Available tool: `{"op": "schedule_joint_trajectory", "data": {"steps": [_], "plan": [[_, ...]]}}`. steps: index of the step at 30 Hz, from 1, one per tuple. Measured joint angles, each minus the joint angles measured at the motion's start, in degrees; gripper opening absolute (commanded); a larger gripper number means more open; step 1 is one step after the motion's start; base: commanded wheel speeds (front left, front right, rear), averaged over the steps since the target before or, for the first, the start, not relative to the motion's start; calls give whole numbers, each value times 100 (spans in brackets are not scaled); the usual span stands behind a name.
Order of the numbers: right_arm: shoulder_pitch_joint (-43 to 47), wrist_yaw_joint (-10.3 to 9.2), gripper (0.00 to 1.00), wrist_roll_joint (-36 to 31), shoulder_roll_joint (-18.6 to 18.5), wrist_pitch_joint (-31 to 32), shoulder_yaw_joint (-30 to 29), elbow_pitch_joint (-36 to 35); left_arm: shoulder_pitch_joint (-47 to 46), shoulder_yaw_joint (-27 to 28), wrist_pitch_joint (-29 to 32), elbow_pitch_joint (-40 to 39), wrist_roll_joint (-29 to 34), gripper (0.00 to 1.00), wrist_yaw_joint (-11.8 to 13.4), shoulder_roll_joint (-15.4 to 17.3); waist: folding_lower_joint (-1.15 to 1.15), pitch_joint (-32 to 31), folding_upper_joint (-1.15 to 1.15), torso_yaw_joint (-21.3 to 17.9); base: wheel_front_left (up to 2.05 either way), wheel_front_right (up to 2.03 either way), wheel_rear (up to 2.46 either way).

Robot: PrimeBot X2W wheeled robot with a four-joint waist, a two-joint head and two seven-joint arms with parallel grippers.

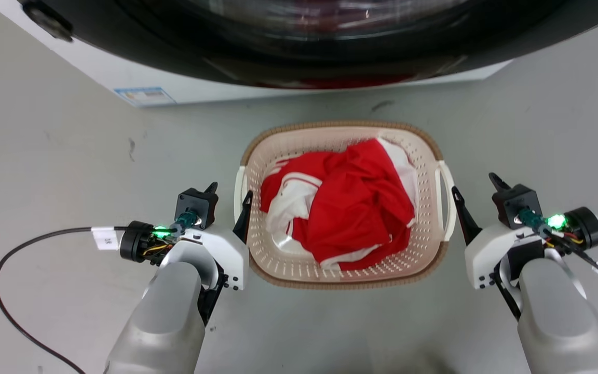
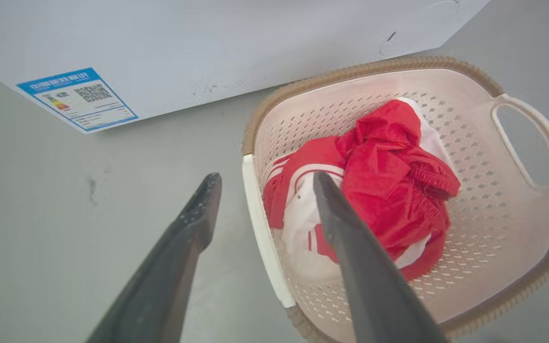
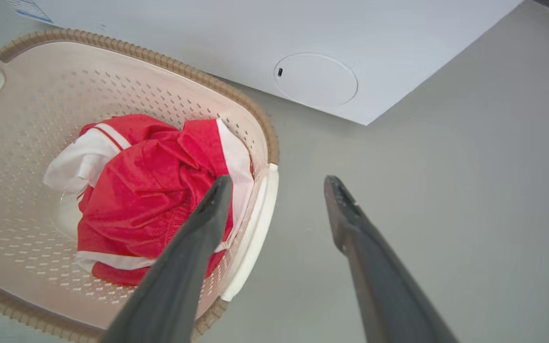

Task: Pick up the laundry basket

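Dark-grey fingers of left gripper (image 1: 230,190) stand spread, gripping nothing. In left wrist view they straddle the white left handle (image 2: 260,228): one finger over the floor (image 2: 65,214), the other over the basket (image 2: 374,66) interior. Contact with handle: cannot tell.

Right gripper (image 1: 474,184) likewise spread and empty. In right wrist view the right handle (image 3: 255,224) lies in the gap, one finger over the clothes (image 3: 141,190), one over floor.

Head view: left gripper at 9 o'clock of basket, right gripper at 3 o'clock, both just beside the handles. Basket sits on floor at centre of view, with cream perforated walls and brown woven-look rim. Crumpled red-and-white clothes fill its middle.

Washer (image 1: 205,93) at 12 o'clock of basket, near but apart. Blue-edged sticker (image 1: 145,96) on its white front at 10 o'clock. Black cable (image 1: 70,229) loops off left wrist toward 8 o'clock.
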Motion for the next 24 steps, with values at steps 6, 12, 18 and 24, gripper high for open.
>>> {"op": "schedule_joint_trajectory", "data": {"steps": [6,12,18,24], "plan": [[-405,0,100,0,-15,0,-40,485,-452,-87,0,555,-2,100,-3,1,0,508,0,-6,0,0,0],[-719,0,100,33,-5,0,-144,829,-800,-167,0,821,-82,100,-12,0,0,973,0,-3,0,0,0],[-1029,0,100,70,8,0,-250,1279,-1037,-304,0,983,-112,100,-14,0,0,1306,0,6,0,0,0],[-1342,0,100,-30,9,0,-142,1604,-1256,-408,0,1107,-133,100,-14,-1,0,1590,0,31,0,0,0]]}}
